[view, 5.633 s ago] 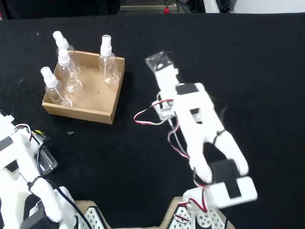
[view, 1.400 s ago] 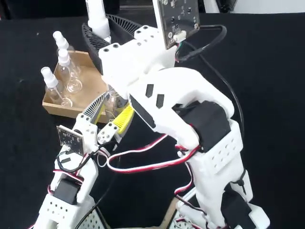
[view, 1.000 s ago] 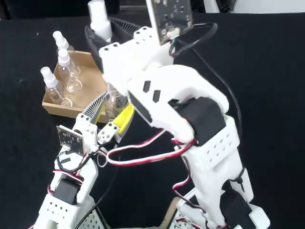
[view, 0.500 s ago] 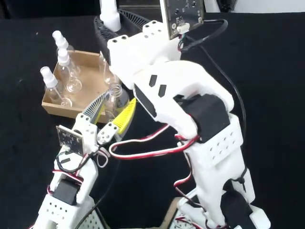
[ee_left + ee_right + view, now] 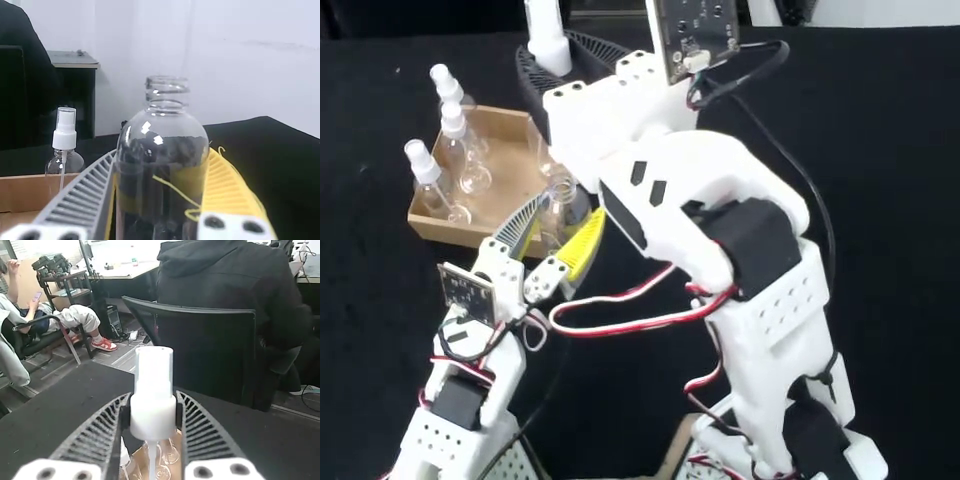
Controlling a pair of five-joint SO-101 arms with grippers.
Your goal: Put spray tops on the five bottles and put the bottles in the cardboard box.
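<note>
Over black cloth, left gripper clamps a clear uncapped plastic bottle upright. Right gripper pinches a white spray top higher up, presumably for capping.

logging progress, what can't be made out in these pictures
Part of the box, high view: hidden by the right arm.
Base of the bottle, left wrist view: cut off by the edge.
Tube end of the spray top, right wrist view: cut off by the edge.

The bottle is clear, the spray top white, the cardboard box tan, the table black, and the left gripper has fingers of yellow and ribbed grey.
</note>
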